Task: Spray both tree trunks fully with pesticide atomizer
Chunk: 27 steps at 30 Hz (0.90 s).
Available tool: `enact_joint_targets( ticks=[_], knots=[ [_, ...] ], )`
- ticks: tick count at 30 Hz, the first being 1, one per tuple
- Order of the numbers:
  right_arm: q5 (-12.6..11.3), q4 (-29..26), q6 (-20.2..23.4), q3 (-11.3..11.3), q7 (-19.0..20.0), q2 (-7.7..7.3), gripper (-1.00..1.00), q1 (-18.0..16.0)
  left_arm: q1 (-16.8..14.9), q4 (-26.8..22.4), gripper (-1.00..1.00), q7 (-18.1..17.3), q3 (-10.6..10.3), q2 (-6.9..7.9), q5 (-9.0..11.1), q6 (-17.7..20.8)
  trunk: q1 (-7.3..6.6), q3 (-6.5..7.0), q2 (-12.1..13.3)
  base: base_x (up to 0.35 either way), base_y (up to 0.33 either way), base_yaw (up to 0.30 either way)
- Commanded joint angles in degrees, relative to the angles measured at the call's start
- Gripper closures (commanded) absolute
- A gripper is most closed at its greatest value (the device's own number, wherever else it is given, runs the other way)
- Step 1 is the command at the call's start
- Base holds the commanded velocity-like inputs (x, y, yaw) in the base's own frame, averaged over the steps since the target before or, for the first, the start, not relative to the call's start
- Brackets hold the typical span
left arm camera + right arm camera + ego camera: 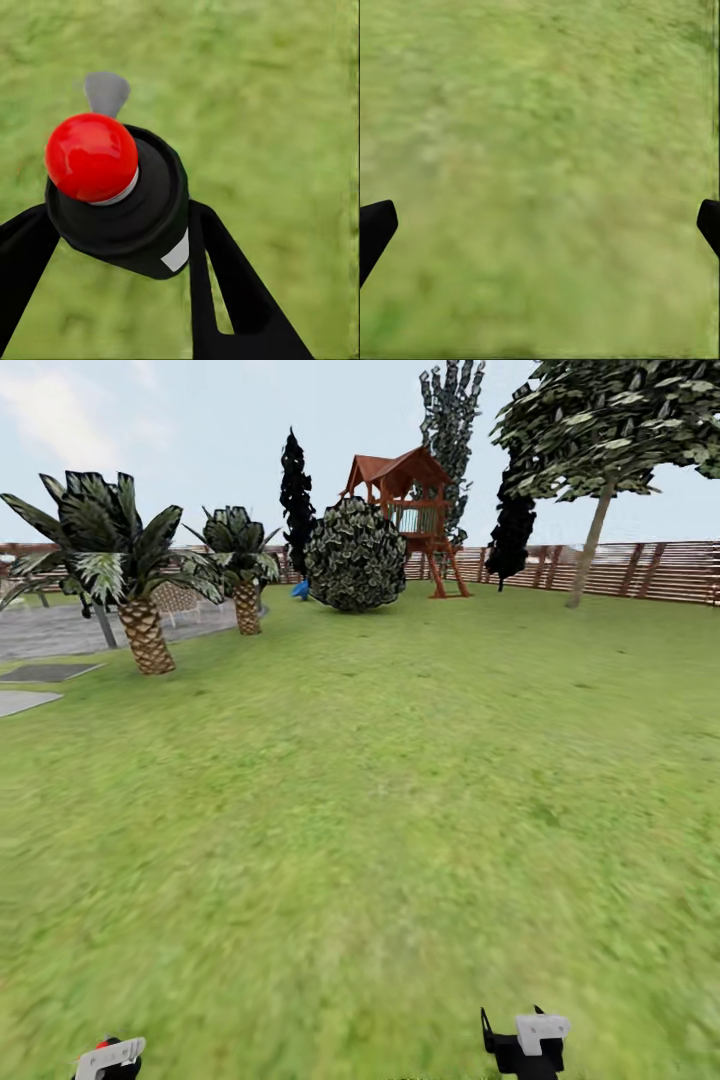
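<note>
- Lawn (380,810) takes most of head cam, grass blurry up close, nothing lying on it that I can make out.
- L gripper (112,247): clamped on the atomizer (120,202), black body w/ red ball top (91,156) and a grey nozzle bit (106,91) poking out past it. Both black fingers (232,292) sit against the body's sides in L wrist cam. White label patch on the body, too small to read.
- Head cam only catches the top of L gripper (110,1058) at the bottom edge, w/ a sliver of red; rest cut off.
- R gripper (540,221): spread wide, just the two fingertips (375,229) at the frame edges in R wrist cam, only grass between them. Head cam shows it (528,1045) at the bottom edge, partly cropped.
- Far end: brown slat fence (640,570), wooden playhouse (410,510), round bush (355,555) partly covering the playhouse's left side.
- Two short palms (140,575) left, scaly trunks, beside grey paving (60,630).
- Leafy tree (600,430) right w/ pale leaning trunk (590,550) by the fence; crown cut off at top and right edge. Far off, bark detail not readable.
- Dark thin trees (296,495) behind the bush & playhouse.
- No spray haze that I can make out.
</note>
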Motion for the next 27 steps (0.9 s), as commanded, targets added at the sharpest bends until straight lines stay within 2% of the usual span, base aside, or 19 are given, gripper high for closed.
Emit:
enact_joint_targets(
  ticks=[1, 27],
  knots=[
    [0.61, 0.11, -0.16, -0.18, -0.41, 0.01, -1.00, -0.06, -0.01, 0.05, 1.00, -0.60, 0.21, 0.02, 0.61, -0.10, -0.01, -0.05, -0.02, 0.000, -0.270, -0.300],
    [0.60, 0.11, -0.16, -0.18, -0.41, 0.01, -1.00, -0.06, -0.02, 0.05, 1.00, -0.60, 0.21, 0.02, 0.61, -0.10, -0.01, -0.05, -0.02, 0.000, -0.270, -0.300]
  ],
)
